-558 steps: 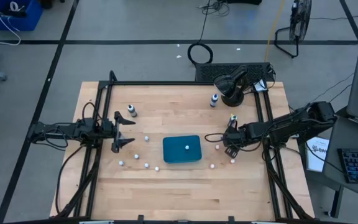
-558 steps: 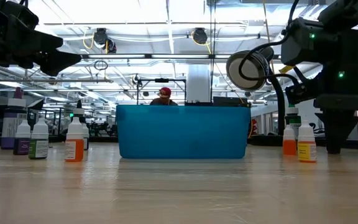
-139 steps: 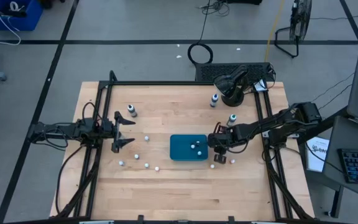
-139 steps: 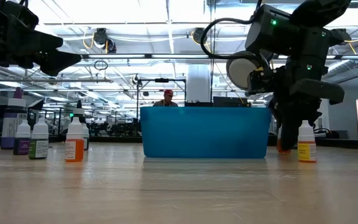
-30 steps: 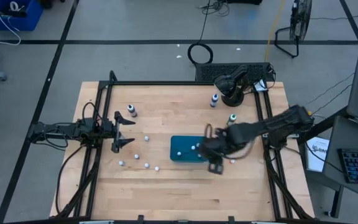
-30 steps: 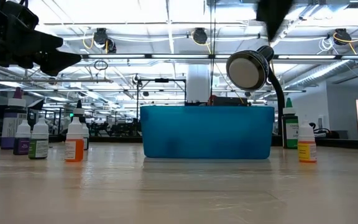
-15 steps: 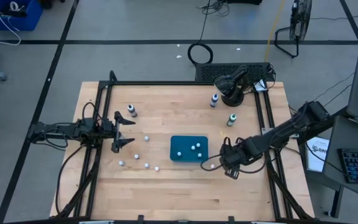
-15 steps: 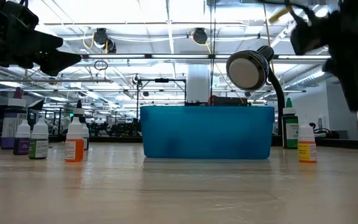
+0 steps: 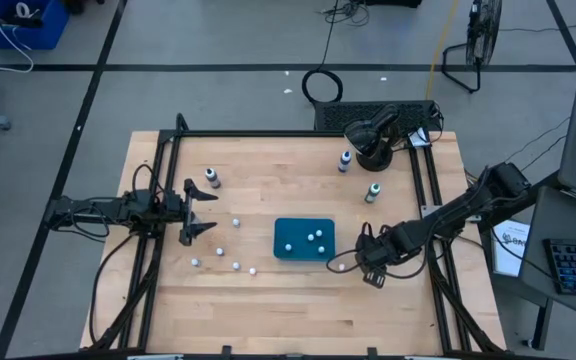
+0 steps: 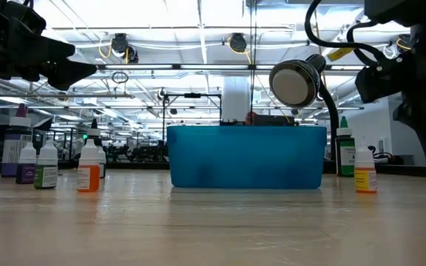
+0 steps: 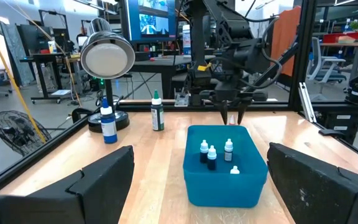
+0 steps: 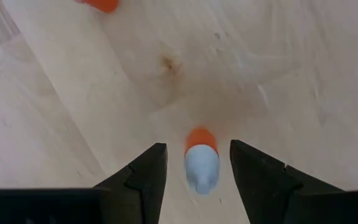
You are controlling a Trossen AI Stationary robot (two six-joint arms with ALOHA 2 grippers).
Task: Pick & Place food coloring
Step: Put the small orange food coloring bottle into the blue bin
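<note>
An orange food coloring bottle point(image 12: 201, 159) with a white cap stands on the wooden table point(image 9: 268, 310) a little way to the right of the teal tray, and the right gripper point(image 12: 194, 163) hangs straight above it, fingers point(image 12: 143, 169) spread to either side of the cap without touching it. Four more little bottles point(image 11: 211, 152) already sit inside the tray, near the middle of the table. Over on the left side, a scatter of white-capped bottles point(image 9: 224, 252) stands loose on the wood, with a taller dark bottle point(image 9: 211, 177) farther back. Two other tall bottles point(image 9: 345, 159) stand toward the back right, close to the black round lamp point(image 9: 372, 137) with its cable. The left gripper point(image 9: 194, 211) waits above the left edge of the table, jaws spread wide, holding nothing.
</note>
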